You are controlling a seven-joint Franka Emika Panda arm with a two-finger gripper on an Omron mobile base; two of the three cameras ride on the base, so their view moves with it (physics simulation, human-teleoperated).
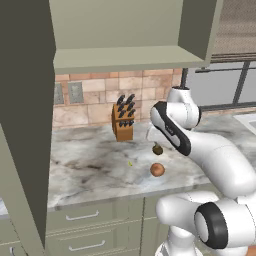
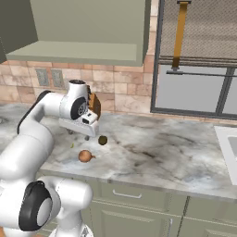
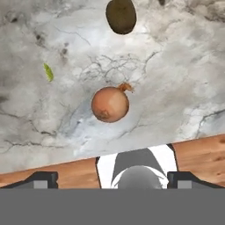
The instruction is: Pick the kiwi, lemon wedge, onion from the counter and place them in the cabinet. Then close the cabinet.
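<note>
Fingers wide apart and empty, hovering above the surface; onion sits straight ahead near the front edge, kiwi beyond it, lemon wedge off to one side.

I see the marbled worktop carrying the onion, kiwi, lemon wedge and a knife block by the backsplash.

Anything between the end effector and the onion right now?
Nothing visible. The open end effector looks down on the onion with bare counter between them. The kiwi and lemon wedge lie apart from the onion, off that line.
</note>
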